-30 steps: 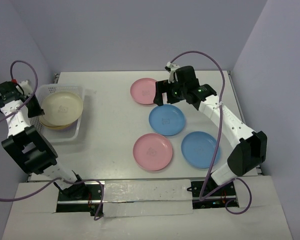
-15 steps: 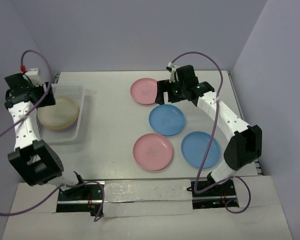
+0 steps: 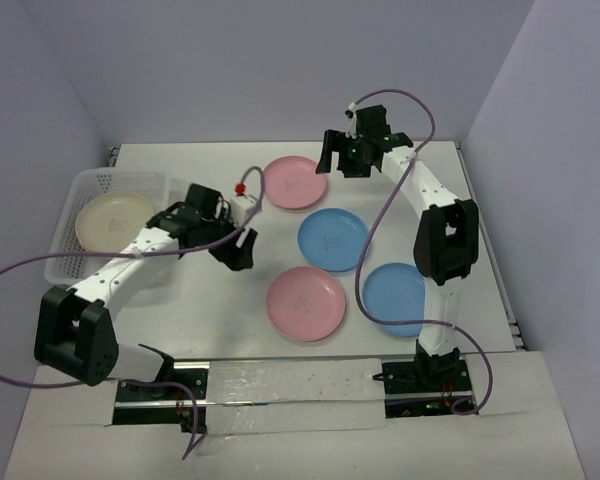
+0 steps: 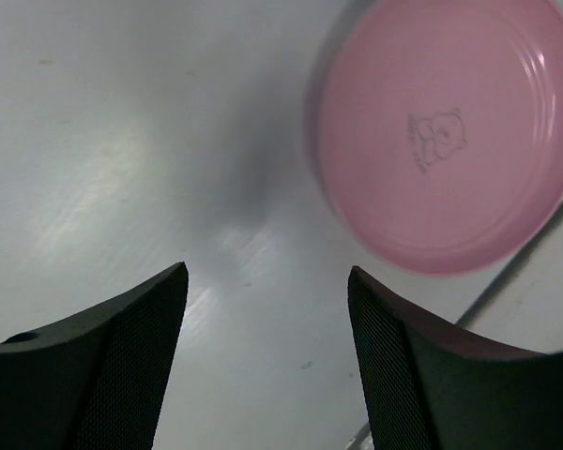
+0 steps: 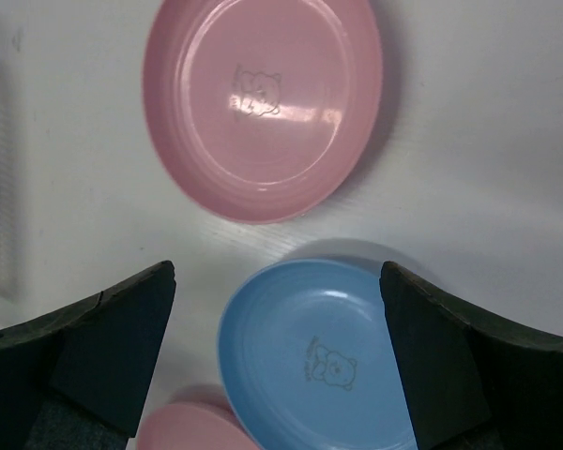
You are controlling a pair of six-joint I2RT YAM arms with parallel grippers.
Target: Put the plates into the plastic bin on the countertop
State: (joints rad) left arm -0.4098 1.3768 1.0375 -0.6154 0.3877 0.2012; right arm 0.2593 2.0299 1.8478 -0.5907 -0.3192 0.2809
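left pincer [image 4: 266, 272] spread, pink plate [image 4: 446, 131] beyond its right finger

The left arm swung away from the plastic bin [image 3: 130, 178] and stretched out over the middle of the counter [image 3: 210, 310]. This brought the left pincer [image 3: 238, 250], jaws apart, near the near pink plate [image 3: 306, 303]. The move uncovered the cream plate [image 3: 115, 220] lying in the bin. The right arm moved down and back, and the right pincer [image 3: 338, 160], spread wide, shifted from the gap beside the far pink plate [image 3: 293, 182] toward the counter's far edge.
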